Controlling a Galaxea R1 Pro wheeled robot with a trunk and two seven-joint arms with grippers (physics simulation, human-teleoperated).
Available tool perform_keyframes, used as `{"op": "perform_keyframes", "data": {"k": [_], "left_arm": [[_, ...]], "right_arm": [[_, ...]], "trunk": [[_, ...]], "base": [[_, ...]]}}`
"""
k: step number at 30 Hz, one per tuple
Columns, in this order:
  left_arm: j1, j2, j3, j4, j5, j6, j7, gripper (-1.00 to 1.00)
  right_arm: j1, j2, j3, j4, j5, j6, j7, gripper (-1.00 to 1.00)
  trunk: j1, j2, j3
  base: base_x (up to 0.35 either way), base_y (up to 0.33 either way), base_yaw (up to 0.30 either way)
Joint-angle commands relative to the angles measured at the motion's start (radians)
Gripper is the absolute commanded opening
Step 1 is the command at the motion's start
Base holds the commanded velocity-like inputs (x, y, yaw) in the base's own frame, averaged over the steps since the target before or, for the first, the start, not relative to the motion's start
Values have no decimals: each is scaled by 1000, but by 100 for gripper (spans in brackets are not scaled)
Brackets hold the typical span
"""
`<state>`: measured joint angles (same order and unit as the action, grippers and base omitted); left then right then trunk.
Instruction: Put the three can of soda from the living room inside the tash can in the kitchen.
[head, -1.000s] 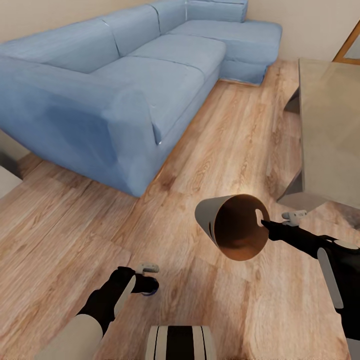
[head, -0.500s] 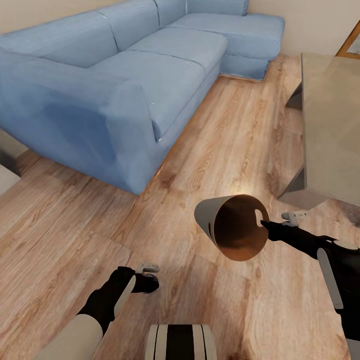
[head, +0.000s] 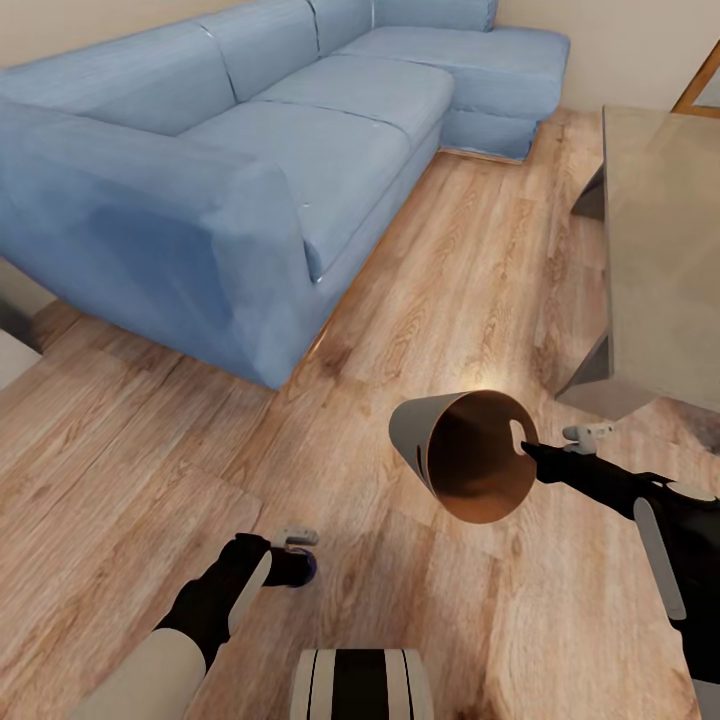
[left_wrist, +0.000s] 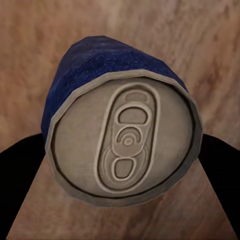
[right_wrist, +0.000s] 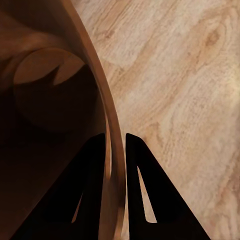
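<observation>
In the living room, my right gripper (head: 532, 452) is shut on the rim of the tash can (head: 455, 452), held on its side above the plank floor with its brown inside facing me. The right wrist view has the fingers (right_wrist: 145, 185) pinching the bin wall (right_wrist: 102, 105), one inside and one outside. Low at the left, my left gripper (head: 300, 568) is shut on a blue can of soda (head: 308, 570). In the left wrist view the can (left_wrist: 122, 145) shows its silvery top and pull tab between the dark fingers (left_wrist: 20, 165).
A long light-blue corner sofa (head: 230, 150) runs along the left and back. A grey-beige low table (head: 660, 250) stands at the right. Light wood floor (head: 440, 270) lies open between them. My own base (head: 360, 685) shows at the bottom edge.
The view shifted slightly a second ago and has since held still. Both grippers keep the same hold on the bin and the blue can.
</observation>
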<state>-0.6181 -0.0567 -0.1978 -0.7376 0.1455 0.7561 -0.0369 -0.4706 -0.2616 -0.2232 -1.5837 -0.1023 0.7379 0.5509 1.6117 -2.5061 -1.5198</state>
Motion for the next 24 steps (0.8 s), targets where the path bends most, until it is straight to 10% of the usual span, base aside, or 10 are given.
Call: {"op": "perform_keyframes", "data": {"k": [1, 24], "left_arm": [[1, 0, 0, 1, -4, 0, 0, -100], [0, 0, -1, 4, -4, 0, -4, -100]], "right_arm": [[0, 0, 0, -1, -24, 6, 5, -100], [2, 3, 30, -1, -24, 5, 4, -100]], "trunk": [[0, 0, 0], [-10, 5, 85]], "base": [[0, 0, 0], [0, 0, 0]]}}
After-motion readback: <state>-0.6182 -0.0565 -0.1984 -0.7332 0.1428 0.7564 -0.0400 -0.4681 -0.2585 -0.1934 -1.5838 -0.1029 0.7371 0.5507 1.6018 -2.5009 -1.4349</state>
